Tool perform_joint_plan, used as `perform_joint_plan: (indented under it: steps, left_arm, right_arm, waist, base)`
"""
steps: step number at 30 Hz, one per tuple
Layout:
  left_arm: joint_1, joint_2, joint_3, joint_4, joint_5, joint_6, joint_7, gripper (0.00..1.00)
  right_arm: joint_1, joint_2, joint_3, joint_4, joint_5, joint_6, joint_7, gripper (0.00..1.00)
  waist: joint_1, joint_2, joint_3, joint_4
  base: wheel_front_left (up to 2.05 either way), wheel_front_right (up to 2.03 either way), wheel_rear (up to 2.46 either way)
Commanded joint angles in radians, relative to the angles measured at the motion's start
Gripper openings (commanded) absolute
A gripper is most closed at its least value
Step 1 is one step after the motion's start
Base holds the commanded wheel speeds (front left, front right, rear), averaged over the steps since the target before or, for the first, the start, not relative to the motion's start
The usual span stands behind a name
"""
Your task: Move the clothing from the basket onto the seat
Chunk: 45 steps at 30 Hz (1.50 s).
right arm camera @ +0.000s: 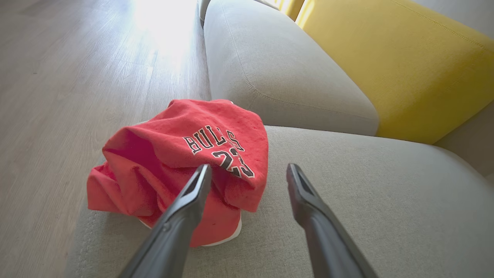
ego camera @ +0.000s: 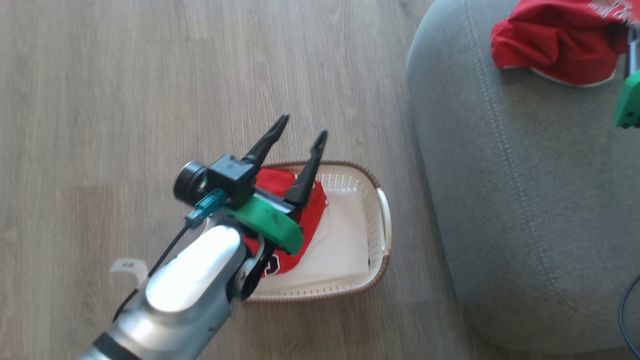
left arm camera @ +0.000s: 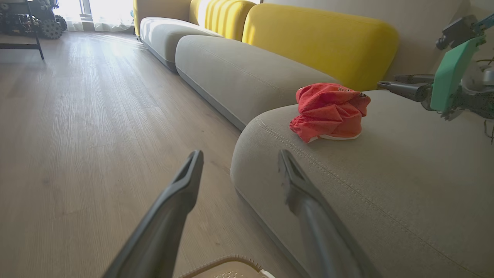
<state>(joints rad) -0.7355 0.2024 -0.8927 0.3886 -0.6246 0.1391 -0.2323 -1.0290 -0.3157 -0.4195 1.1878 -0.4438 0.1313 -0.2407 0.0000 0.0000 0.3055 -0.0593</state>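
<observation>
Daylight poured in from a window (left arm camera: 88,11) beyond the far end of the floor (left arm camera: 77,116), bleaching the boards there to white glare in both wrist views. The head view was evenly lit but soft, and the red clothing (ego camera: 555,45) near the far edge of the seat (ego camera: 525,200) was smeared by motion. Both wrist views bowed straight lines near their edges, and the near fingers (left arm camera: 162,231) of the left gripper (left arm camera: 240,154) were out of focus.

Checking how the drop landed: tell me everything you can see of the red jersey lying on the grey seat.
The red jersey is soft, knit-looking fabric, crumpled into a loose heap, not spread flat. Black, white-edged lettering reads BULLS above 23; white trim shows at its lower edge. It rests on the grey seat, near the rounded edge toward the floor. The right gripper stands open beside it, seemingly just clear of it.
</observation>
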Motion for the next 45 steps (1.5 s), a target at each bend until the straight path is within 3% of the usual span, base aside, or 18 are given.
perform_joint_plan:
  steps: [1, 6, 19, 25, 33, 45]
  left_arm:
    - [-0.002, 0.031, 0.045, -0.024, -0.009, 0.010, -0.015, 1.00]
    - [0.067, 0.053, 0.089, -0.016, -0.041, 0.032, -0.023, 1.00]
    - [0.269, 0.114, 0.262, -0.019, -0.082, 0.083, -0.029, 1.00]
    - [0.343, 0.127, 0.315, -0.043, -0.063, 0.101, -0.029, 1.00]
    - [0.445, 0.143, 0.370, -0.080, -0.039, 0.121, -0.029, 1.00]
    - [0.563, 0.153, 0.401, -0.146, 0.000, 0.138, -0.029, 1.00]
  right_arm:
    - [-0.003, 0.006, 0.027, -0.021, 0.019, -0.001, -0.014, 1.00]
    - [0.006, 0.035, 0.087, -0.024, 0.094, -0.001, -0.020, 1.00]
    - [0.169, 0.141, 0.233, -0.190, 0.304, -0.001, -0.021, 1.00]
    - [0.284, 0.179, 0.261, -0.305, 0.339, -0.001, -0.021, 1.00]
    - [0.534, 0.257, 0.242, -0.566, 0.370, -0.001, -0.021, 1.00]
    - [0.781, 0.265, 0.344, -0.826, 0.516, -0.001, 0.026, 1.00]
  waist:
    - [0.0000, 0.0000, -0.044, 0.003]
    - [0.0000, 0.0000, -0.117, 0.022]
    - [0.0000, 0.0000, -0.267, 0.094]
    - [0.0000, 0.0000, -0.308, 0.122]
    - [0.0000, 0.0000, -0.340, 0.151]
    - [0.0000, 0.0000, -0.358, 0.147]
  base:
    - [0.00, 0.00, 0.00]
    - [0.00, 0.00, 0.00]
    - [0.00, 0.00, 0.00]
    - [0.00, 0.00, 0.00]
    - [0.00, 0.00, 0.00]
    - [0.00, 0.00, 0.00]
